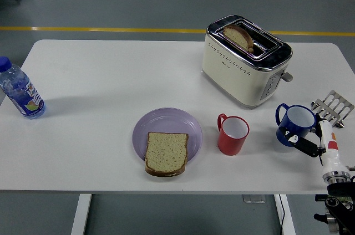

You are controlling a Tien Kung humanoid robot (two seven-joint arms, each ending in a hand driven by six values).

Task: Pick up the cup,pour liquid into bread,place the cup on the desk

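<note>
Grey floor with a yellow line runs behind the white bench (100, 74). At the bench's right side the right hand (310, 141) has its dark fingers (294, 135) wrapped around the lower side of the blue cup (297, 124), which stands upright at or just above the bench surface. The cup's handle points left, toward the red cup (233, 134) nearby. Further left lies the bread (166, 153) on the purple plate (166, 124), well apart from the blue cup. Behind stands the toaster (246, 60) with a slice in its slot, a metal rack (333, 106) lies just right of the blue cup, and a water bottle (19, 91) sits at the far left.

If the fingers release unevenly, the cup could tip, or its handle could catch. The hand is partly cut off by the edge; whether the cup rests on the bench or holds liquid cannot be told. The left hand is out of view.
</note>
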